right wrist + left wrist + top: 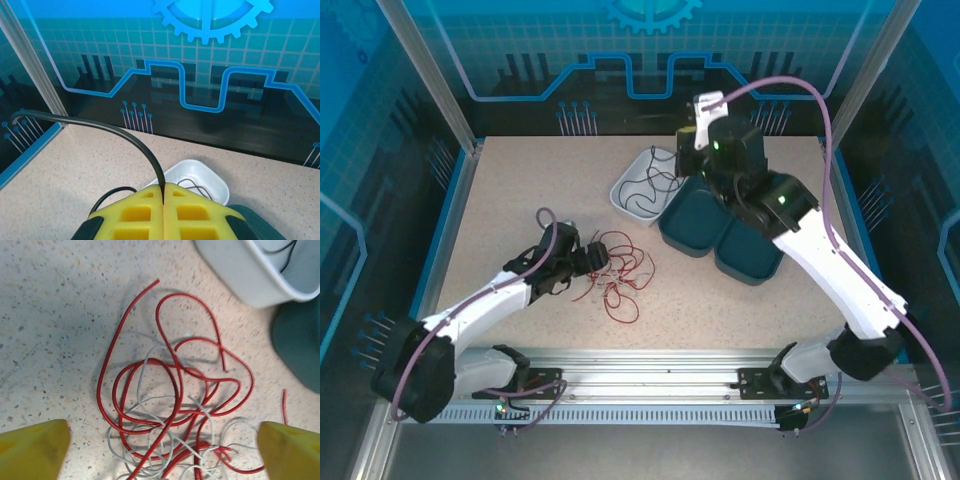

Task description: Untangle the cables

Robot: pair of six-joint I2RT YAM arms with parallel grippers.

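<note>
A loose knot of thin, flexible red cables [620,272] lies on the speckled beige tabletop [510,195], left of centre and towards the near side. In the left wrist view the red cables [172,390] loop over and under several finer white cables [150,437], and one free red end points up towards the top middle. The left gripper [588,262] sits low at the left edge of this tangle. Its yellow fingertips [32,450] are spread wide with nothing clasped, and the lower loops lie on the table between them. A thin black cable [100,125] is pinched between the yellow padded fingers of the right gripper [163,190]. They are clenched tight on it, and it arcs up and away to the left above the table. More black wire is coiled inside a shallow white plastic tray with rounded corners [623,196]. The tray stands beyond the red tangle to its right, towards the far side of the table. Touching the tray's right side are two dark teal rounded bins [720,240], set side by side beneath the right arm.
</note>
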